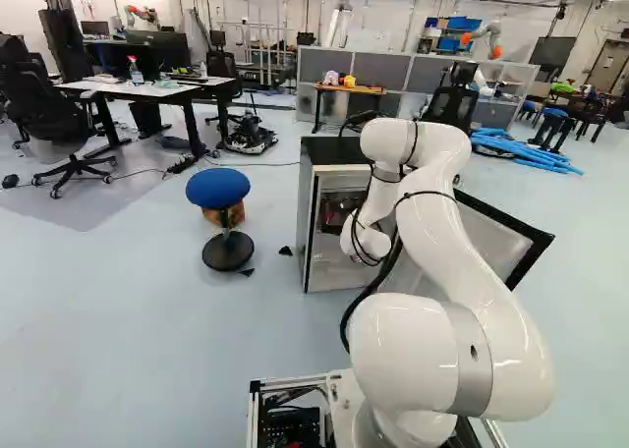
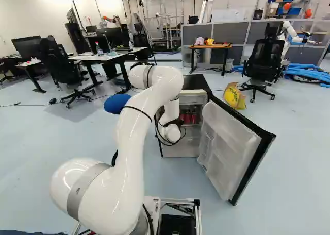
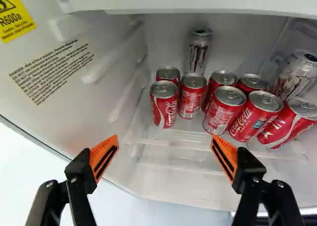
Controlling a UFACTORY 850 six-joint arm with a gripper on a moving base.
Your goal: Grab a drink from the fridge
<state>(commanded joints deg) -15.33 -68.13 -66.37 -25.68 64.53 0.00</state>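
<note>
a blue stool (image 1: 218, 189) stands near black office chairs (image 1: 61, 114).

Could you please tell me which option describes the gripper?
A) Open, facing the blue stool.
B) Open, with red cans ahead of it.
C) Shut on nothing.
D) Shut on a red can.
B: the gripper has its two fingers spread wide apart, and the red cans are ahead of it inside the fridge.

The light is bright and quite even. At four o'clock in the left base view, the arm (image 1: 491, 310) carries glare. In the wrist view, the can tops (image 3: 266, 101) shine; at eight o'clock from them, the floor (image 3: 15, 161) looks nearly white.
</note>
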